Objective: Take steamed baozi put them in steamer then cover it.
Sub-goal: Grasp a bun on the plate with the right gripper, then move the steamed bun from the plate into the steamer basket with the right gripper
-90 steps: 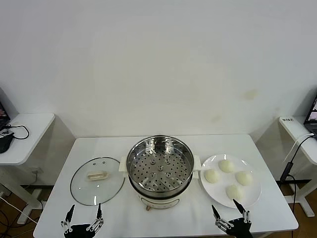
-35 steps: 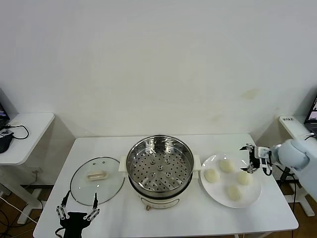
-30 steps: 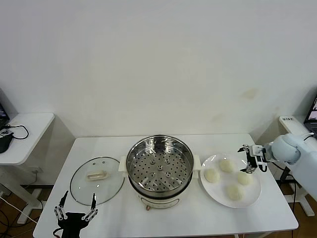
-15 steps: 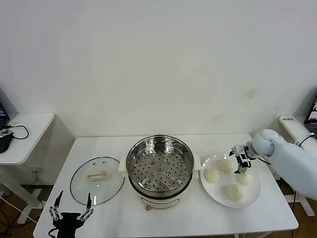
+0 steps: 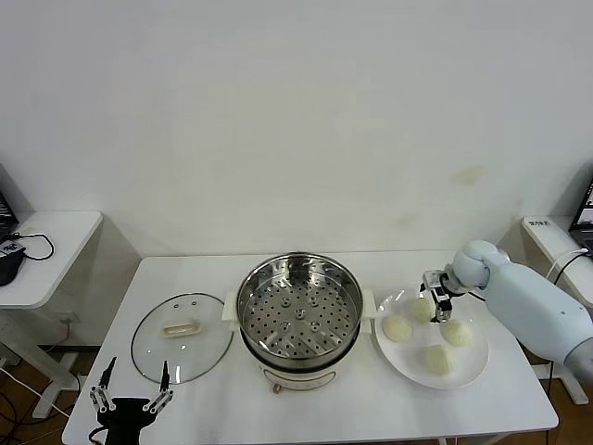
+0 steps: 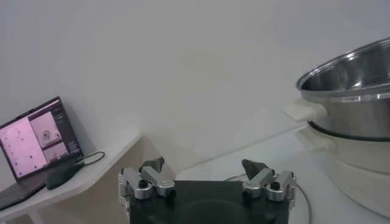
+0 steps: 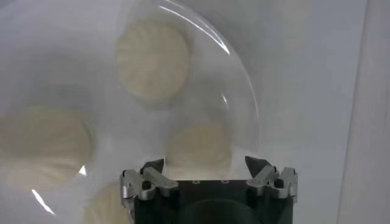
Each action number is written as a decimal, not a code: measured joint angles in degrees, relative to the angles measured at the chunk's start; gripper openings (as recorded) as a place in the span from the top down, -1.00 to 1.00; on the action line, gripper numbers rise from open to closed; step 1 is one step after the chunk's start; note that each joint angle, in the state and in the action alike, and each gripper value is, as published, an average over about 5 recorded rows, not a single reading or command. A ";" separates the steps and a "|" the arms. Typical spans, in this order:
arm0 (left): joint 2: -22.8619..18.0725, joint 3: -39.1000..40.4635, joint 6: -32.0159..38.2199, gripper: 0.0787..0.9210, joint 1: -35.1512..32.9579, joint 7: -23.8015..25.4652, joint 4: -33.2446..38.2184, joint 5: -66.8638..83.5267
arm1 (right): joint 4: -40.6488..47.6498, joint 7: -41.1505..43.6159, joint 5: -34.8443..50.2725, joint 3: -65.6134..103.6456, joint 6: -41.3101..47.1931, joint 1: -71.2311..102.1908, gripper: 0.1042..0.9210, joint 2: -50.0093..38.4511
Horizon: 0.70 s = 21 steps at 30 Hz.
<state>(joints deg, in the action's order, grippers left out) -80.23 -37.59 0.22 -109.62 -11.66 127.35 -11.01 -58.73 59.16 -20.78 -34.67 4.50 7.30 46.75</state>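
Four steamed baozi point(image 5: 423, 310) lie on a white plate point(image 5: 474, 361) at the right of the white table point(image 5: 352, 413), each a smooth, round, cream-white bun; the right wrist view shows fine pleat lines on the one farthest from the camera. They sit apart from one another. The right gripper point(image 5: 435, 292) hangs over the bun nearest the back of the plate, its jaws spread to either side of that bun, with nothing pinched. The steamer point(image 5: 298, 315), a shiny steel pot with a perforated tray and white side handles, stands at the table's centre with nothing in it. The cover point(image 5: 182, 337), clear glass with a cream handle, lies flat on the table to the steamer's left.

The left gripper point(image 5: 131, 397) waits raised at the table's near left edge, fingers spread and holding nothing.

A plain white wall stands behind. A side table with a laptop point(image 6: 38, 149) is at the left.

In the right wrist view the gripper's body cuts off the nearest bun, and whether the fingertips touch the bun below cannot be made out
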 measured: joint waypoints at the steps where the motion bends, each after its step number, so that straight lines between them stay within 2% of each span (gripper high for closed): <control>1: 0.00 0.01 0.02 -0.77 0.00 -0.01 0.00 0.00 | 0.20 -0.04 -0.10 -0.02 0.02 0.05 -0.68 0.17; 10: 0.04 -0.04 0.15 -0.77 -0.05 -0.06 0.08 -0.02 | 0.87 -0.25 -0.34 0.07 0.08 0.38 -0.28 0.83; 21: 0.04 0.14 0.24 -0.77 -0.16 -0.09 0.43 -0.05 | -2.02 0.93 2.34 -2.00 0.82 -2.41 -0.28 -1.40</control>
<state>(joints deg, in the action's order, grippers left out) -80.20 -37.45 0.47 -109.78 -11.74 127.78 -11.06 -60.75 60.09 -18.44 -36.67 5.32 4.89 45.35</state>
